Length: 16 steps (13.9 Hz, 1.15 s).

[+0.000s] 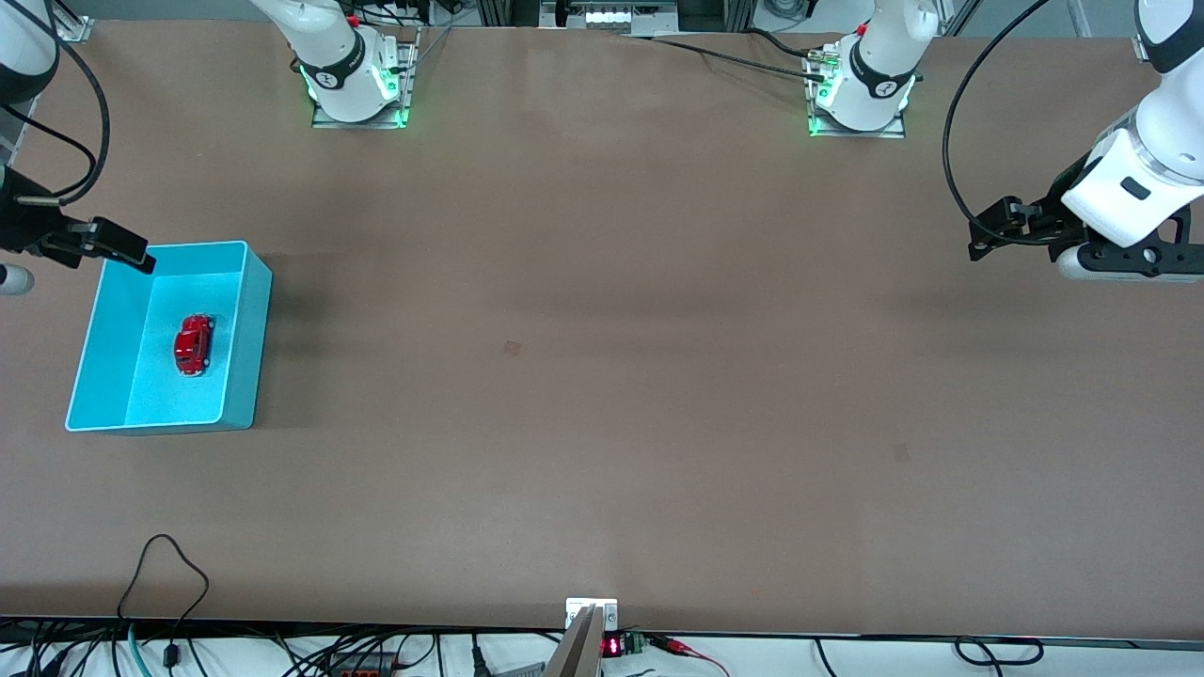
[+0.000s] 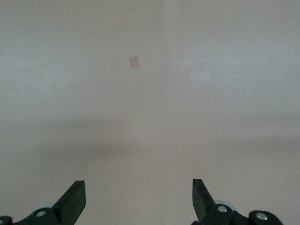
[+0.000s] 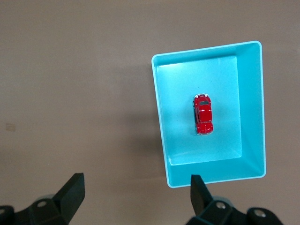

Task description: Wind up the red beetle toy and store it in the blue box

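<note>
Your right hand (image 3: 136, 199) and left hand (image 2: 139, 201): both spread wide, empty. Red beetle toy (image 1: 194, 343) sits in blue box (image 1: 246, 329), lower left of front view; left wrist view shows only table (image 2: 150, 93).

One red beetle toy (image 1: 194, 344) lies in one blue box (image 1: 240, 338), which stands near the edge of the table (image 1: 602, 376) at the right arm's end. Two arms are in view, each with one gripper: the left gripper (image 1: 988, 235) and the right gripper (image 1: 122, 249), two in all, both with fingers spread apart.
</note>
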Available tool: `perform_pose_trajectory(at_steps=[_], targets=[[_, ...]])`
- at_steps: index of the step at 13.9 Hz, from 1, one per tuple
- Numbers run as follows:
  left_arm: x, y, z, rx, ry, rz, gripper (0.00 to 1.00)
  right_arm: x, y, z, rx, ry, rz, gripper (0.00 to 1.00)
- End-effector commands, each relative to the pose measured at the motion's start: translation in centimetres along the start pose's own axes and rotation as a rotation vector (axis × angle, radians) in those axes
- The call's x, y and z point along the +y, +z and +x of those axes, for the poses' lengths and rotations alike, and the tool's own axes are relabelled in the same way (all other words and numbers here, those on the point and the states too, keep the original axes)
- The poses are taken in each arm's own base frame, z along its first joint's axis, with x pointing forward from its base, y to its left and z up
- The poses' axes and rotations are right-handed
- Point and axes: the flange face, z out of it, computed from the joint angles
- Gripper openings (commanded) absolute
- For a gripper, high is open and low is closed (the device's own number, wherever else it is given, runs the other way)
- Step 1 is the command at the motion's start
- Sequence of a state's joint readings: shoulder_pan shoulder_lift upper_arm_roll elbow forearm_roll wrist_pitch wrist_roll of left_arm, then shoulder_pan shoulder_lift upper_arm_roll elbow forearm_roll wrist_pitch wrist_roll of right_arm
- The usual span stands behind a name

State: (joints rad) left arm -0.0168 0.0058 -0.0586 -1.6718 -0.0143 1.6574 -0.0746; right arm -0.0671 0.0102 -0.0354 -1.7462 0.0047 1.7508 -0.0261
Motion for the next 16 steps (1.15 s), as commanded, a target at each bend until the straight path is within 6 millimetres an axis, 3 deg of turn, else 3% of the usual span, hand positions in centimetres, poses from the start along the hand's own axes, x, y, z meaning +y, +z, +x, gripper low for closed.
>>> perform_pose_trajectory(at_steps=[1,9,16], targets=[[0.4,-0.6,0.2,-0.007,-0.006,-0.018,1.00,0.0,-1.5,-1.7,0.016,0.003,-0.011,1.00],[0.3,-0.6,0.2,-0.009,-0.003,-0.018,1.00,0.0,-2.8,-2.1,-0.008,0.006,-0.001,1.00],[0.0,-0.5,0.3,-0.010,-0.011,-0.020,1.00,-0.1,-2.6,-2.5,-0.044,-0.002,-0.003,1.00]])
